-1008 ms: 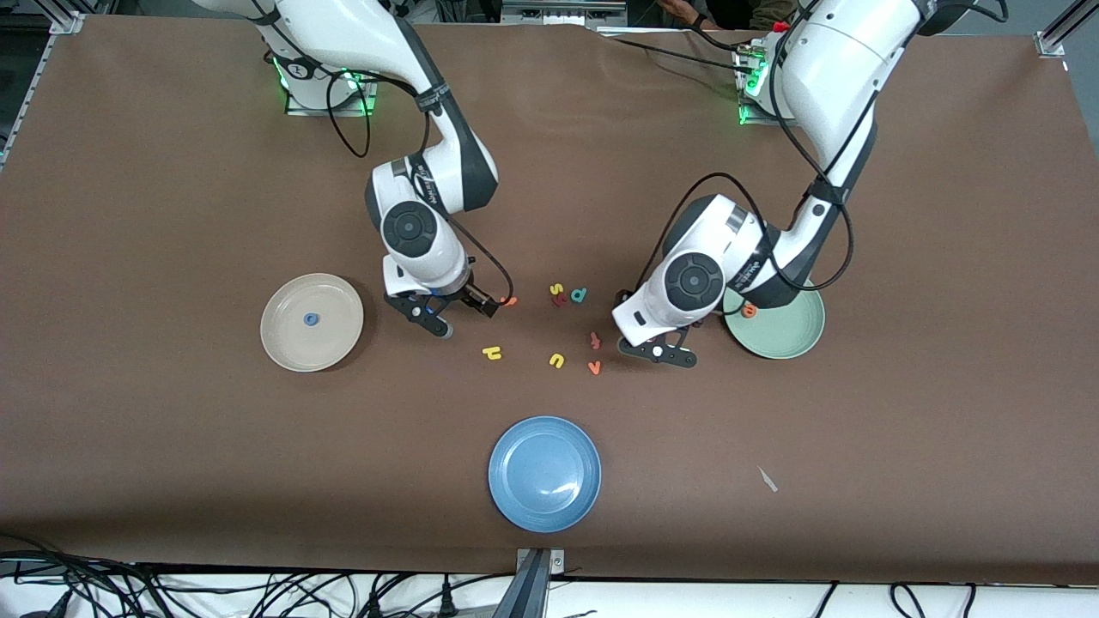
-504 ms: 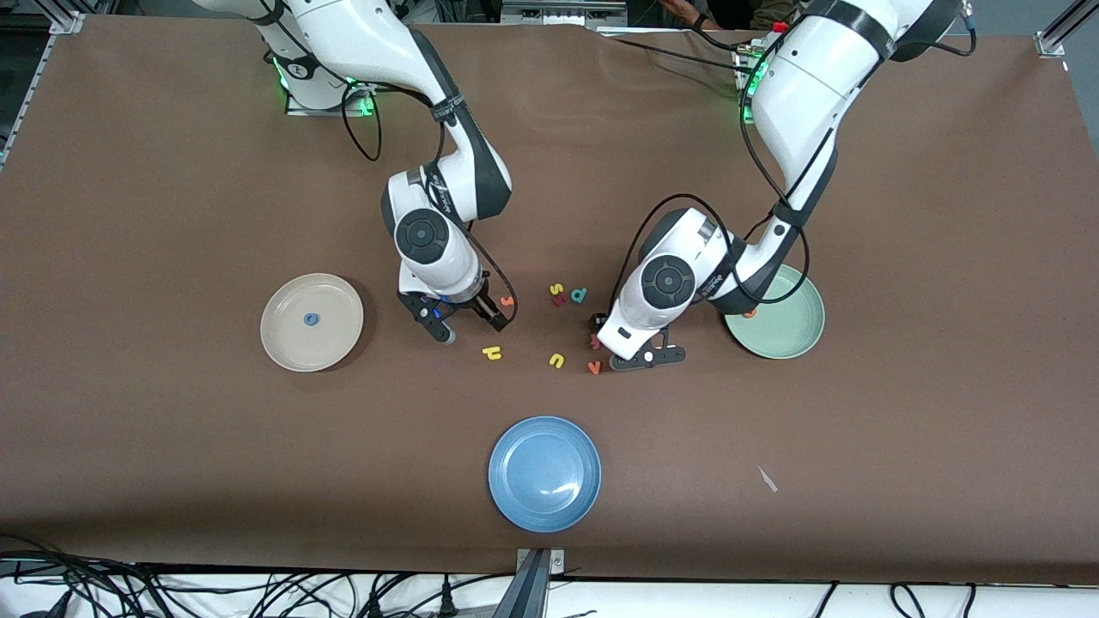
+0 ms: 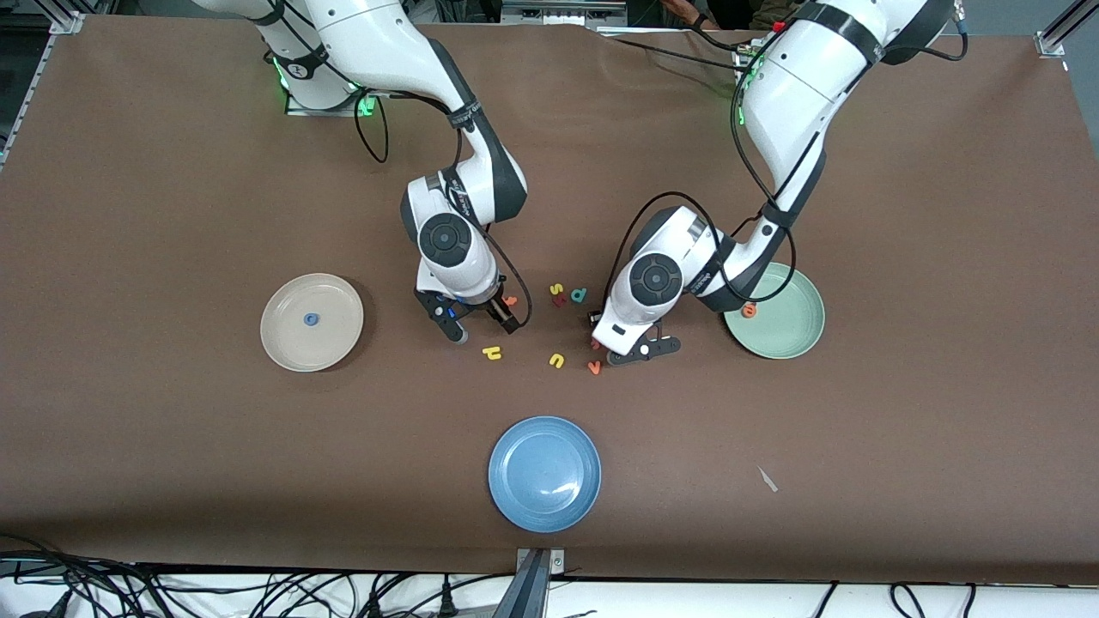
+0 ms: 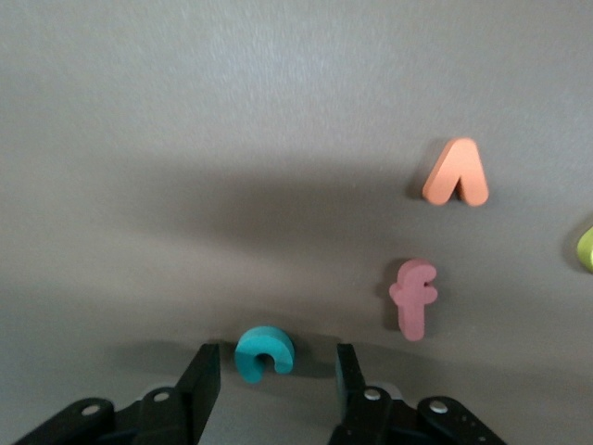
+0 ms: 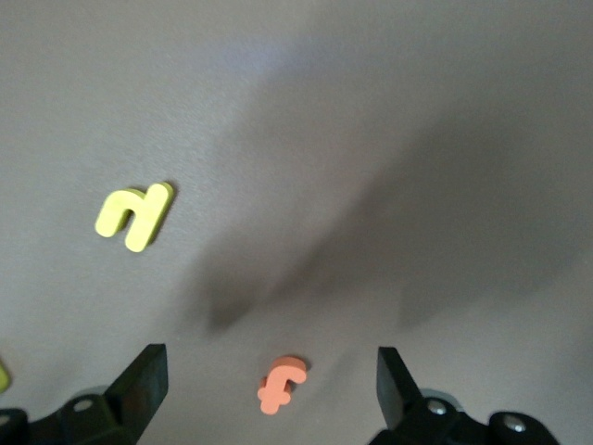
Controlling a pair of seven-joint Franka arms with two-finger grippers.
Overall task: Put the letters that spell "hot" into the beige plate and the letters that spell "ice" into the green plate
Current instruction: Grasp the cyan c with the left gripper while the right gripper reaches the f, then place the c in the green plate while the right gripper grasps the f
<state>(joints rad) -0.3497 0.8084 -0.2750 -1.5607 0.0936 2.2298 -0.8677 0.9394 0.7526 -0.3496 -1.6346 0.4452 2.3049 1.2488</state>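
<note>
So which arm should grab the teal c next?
Left. The left gripper has a finger on each side of the c, not touching yet. The right gripper sits open over the orange t instead.

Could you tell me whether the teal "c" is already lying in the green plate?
No, the teal "c" lies on the table between the left gripper's fingers, while the green plate holds only an orange letter.

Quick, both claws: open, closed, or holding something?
Left claw: open, jaws either side of the teal c, not gripping.
Right claw: open, over the orange t.
</note>
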